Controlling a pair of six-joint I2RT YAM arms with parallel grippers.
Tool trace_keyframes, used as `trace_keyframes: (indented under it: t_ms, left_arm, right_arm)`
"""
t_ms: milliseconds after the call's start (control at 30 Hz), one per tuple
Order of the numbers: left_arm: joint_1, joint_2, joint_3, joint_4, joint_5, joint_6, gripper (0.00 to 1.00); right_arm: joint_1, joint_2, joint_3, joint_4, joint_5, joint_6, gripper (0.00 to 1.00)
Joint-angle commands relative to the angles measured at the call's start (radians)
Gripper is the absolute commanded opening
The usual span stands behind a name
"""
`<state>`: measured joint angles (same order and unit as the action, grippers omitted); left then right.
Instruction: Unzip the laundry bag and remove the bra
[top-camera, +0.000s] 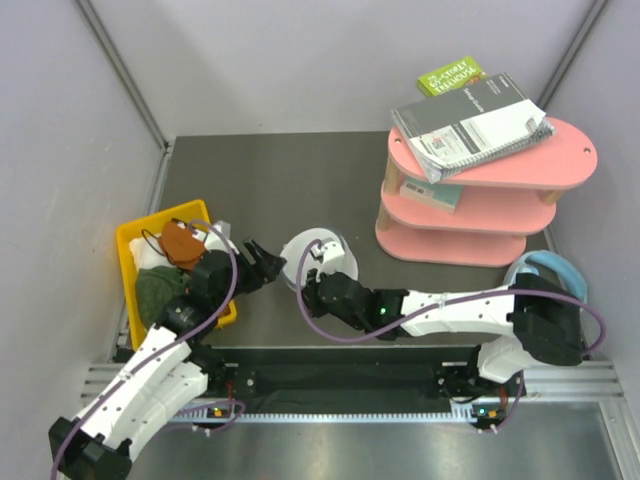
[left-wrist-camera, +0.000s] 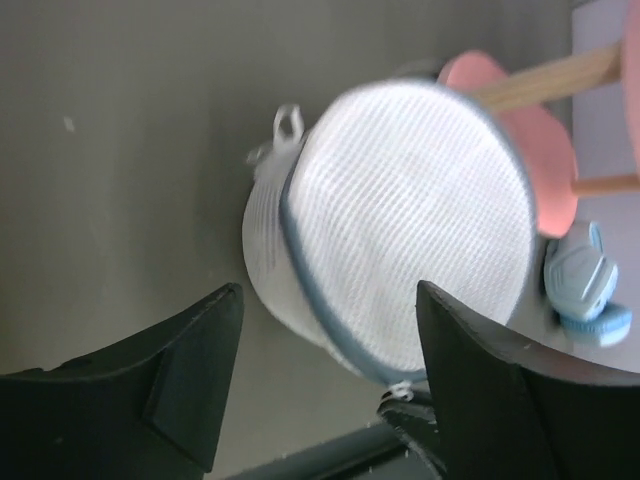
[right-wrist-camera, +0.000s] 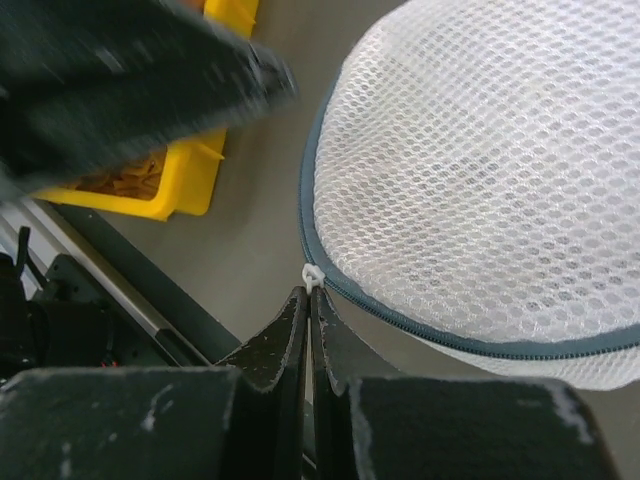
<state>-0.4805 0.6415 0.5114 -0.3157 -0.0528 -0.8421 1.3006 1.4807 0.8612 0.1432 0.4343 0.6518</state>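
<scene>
Bag (right-wrist-camera: 480, 170) sits mid-table, zipped; right gripper (right-wrist-camera: 310, 300) pinches its zipper pull (right-wrist-camera: 313, 276) to drag it open, while left gripper (left-wrist-camera: 328, 295) moves, closing, at its left, likely to brace.

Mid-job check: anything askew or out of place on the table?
Only the spiral notebook on the pink shelf: it lies skewed, with corners overhanging the top tier's edge. The laundry bag looks intact, its zipper shut where visible.
</scene>
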Motion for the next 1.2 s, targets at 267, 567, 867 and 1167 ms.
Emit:
trace_keyframes:
  t_ms: [267, 567, 867, 1167]
  left_arm:
    - [0.002, 0.009, -0.148, 0.162, 0.202, -0.164, 0.54]
    - [0.002, 0.027, -0.154, 0.193, 0.183, -0.173, 0.14]
    - [0.002, 0.064, -0.126, 0.185, 0.143, -0.14, 0.0]
    - [0.003, 0.084, -0.071, 0.126, 0.087, -0.08, 0.0]
  right_arm:
    - [0.028, 0.016, 0.065, 0.047, -0.016, 0.008, 0.0]
    - [0.029, 0.024, 0.068, 0.038, -0.016, 0.005, 0.0]
    - [0.028, 0.013, 0.047, 0.029, -0.005, 0.005, 0.0]
    - [-0.003, -0.08, -0.031, -0.007, 0.059, 0.008, 0.0]
